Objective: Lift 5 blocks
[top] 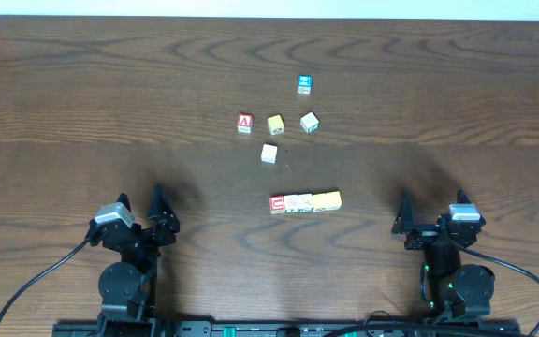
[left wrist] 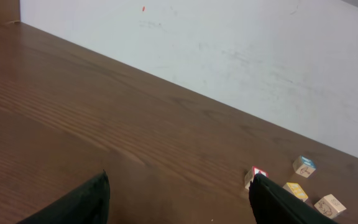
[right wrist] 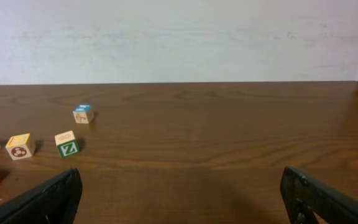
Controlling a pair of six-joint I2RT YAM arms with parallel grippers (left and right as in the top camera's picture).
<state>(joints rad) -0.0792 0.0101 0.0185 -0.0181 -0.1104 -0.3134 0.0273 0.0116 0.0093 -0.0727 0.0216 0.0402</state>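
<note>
1. While both arms sit at the desk's six o'clock edge, the left gripper [top: 160,213] and the right gripper [top: 404,221] stand wide and hold nothing.
2. Five small wooden cubes lie touching in a row at the centre of the dark wooden desk [top: 82,103]: a red-faced cube with a white letter [top: 278,204], two whitish cubes [top: 298,202] and two yellow cubes [top: 326,199].
3. Toward twelve o'clock from that row, a cream cube [top: 269,153] sits alone; farther on lie a yellow-topped cube [top: 275,124], a green-and-white cube [top: 309,122] and a red cube marked "A" [top: 244,123], with a blue-faced cube [top: 304,84] farthest out.
4. Judging the risks: cubes in the row touch, so fingers closing on one could nudge or drag its neighbour.
5. Similar red faces invite picking the "A" cube by mistake.
6. Small, smooth cubes could slip or twist out if gripped off-centre.
7. No container is visible anywhere on the desk.
</note>
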